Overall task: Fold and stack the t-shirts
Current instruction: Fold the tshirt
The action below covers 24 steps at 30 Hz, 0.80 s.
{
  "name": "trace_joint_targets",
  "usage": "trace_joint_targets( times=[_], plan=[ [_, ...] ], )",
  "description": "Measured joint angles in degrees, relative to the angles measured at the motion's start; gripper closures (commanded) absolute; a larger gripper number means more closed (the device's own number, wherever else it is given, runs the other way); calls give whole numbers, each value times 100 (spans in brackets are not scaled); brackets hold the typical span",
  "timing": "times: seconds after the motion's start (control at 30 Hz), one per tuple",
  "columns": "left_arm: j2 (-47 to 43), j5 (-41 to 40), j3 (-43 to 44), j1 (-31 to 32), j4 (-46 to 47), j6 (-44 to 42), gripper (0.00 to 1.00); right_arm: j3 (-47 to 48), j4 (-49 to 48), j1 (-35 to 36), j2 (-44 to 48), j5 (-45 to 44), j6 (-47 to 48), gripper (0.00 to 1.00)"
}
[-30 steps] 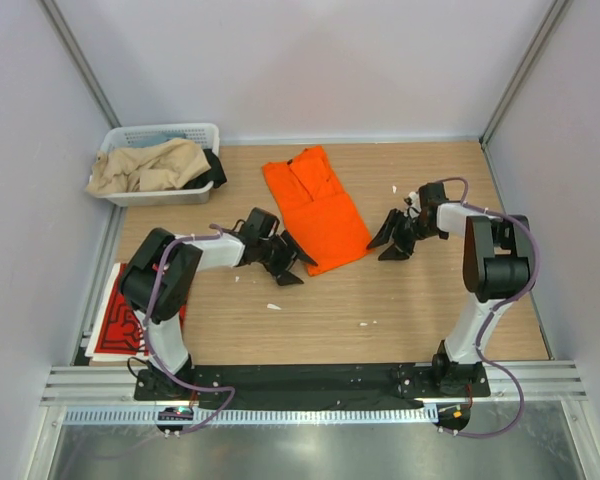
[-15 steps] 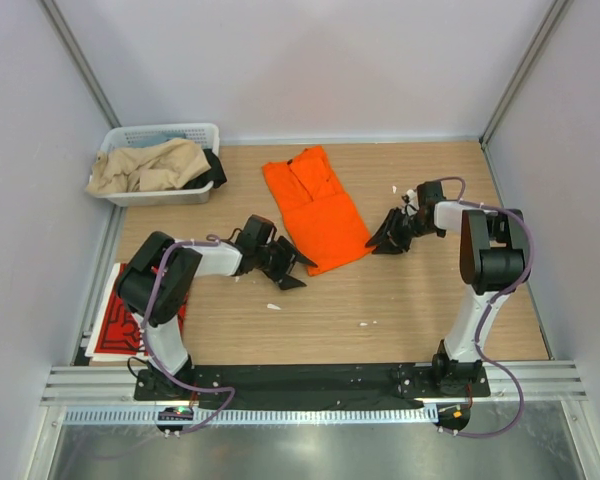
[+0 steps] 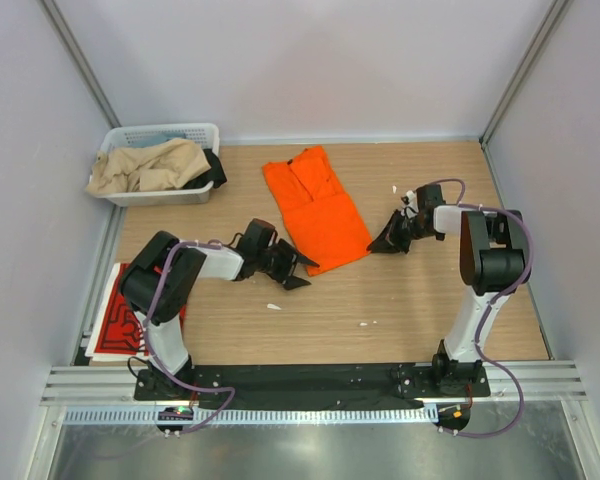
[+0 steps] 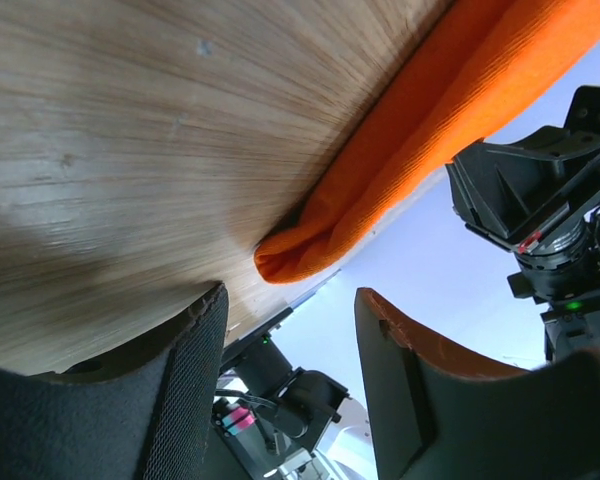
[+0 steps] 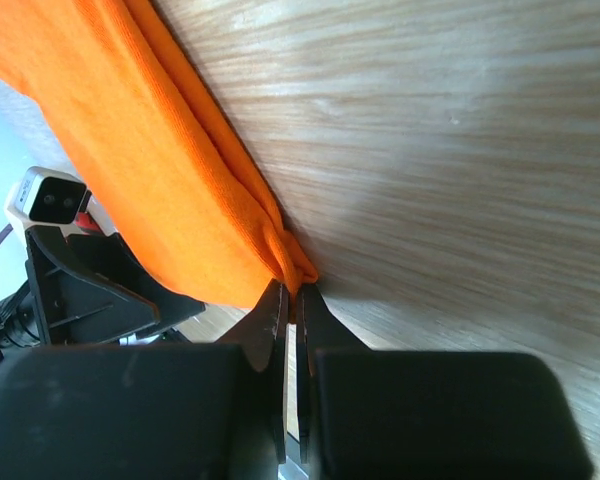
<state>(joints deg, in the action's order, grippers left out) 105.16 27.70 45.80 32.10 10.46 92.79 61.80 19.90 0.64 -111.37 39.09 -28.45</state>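
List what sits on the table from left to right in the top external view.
white basket → left gripper → orange t-shirt → right gripper

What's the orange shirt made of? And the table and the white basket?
The orange shirt: soft knit cloth, matte, probably cotton; fine weave shows up close. The table: wood or wood-look top, with grain lines and slight sheen. The basket: likely plastic, white, slatted walls.
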Motion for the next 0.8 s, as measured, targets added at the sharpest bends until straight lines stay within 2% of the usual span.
trace_joint_targets(
  times=[0.2, 0.37, 0.47, 0.57, 0.8],
  plan=[
    [83, -70, -22, 42, 188, 181, 50, -195, -70, 52, 155, -61, -24, 99],
    [129, -190, -20, 50, 280, 190, 59, -275, -61, 76, 273, -168, -42, 99],
    [136, -238, -17, 57, 271, 168, 57, -350, -59, 107, 352, -227, -48, 99],
    [105, -273, -24, 61, 267, 166, 49, -417, -57, 138, 426, -280, -66, 99],
    [-98, -579, -101, 74, 140, 131, 51, -542, -63, 238, 503, -291, -129, 99]
  ],
)
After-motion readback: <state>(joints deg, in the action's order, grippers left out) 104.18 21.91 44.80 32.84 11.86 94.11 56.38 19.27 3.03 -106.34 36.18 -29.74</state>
